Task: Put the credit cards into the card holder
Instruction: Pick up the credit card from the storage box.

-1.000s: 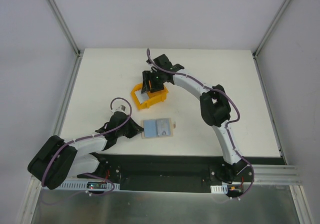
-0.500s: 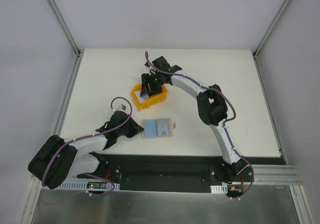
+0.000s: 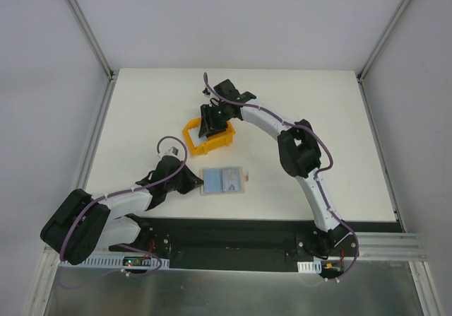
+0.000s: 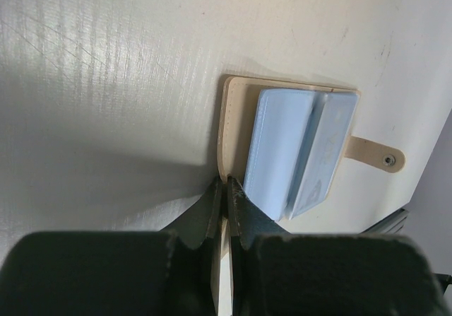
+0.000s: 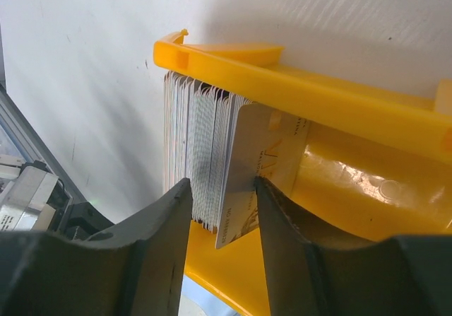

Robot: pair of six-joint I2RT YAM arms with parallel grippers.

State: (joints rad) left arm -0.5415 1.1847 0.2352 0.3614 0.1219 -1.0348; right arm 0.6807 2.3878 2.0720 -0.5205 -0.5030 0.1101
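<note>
Closest to me, the left hand (image 4: pixel 226 189) lies low on the desk (image 3: pixel 325 139) with its fingers pressed together on the near edge of the card holder (image 4: pixel 232 132). A sliver of beige seems to be nipped between them, though the angle makes that hard to confirm. The card holder lies open and flat near the front of the desk, just in front of the yellow bin (image 3: pixel 198 145). Two pale blue panels (image 4: pixel 279 146) sit side by side inside it, and its snap tab (image 4: pixel 378 157) sticks out from the side away from the hand. Farther back, the right arm reaches across so that the right hand (image 5: pixel 222 189) dips into the yellow bin. Its fingers are spread partway, one on each side of the near end of a packed stack of credit cards (image 5: pixel 194 146) standing on edge. One card (image 5: pixel 251 167) leans out of the row between the fingers, its printed face turned toward the bin's open space.
</note>
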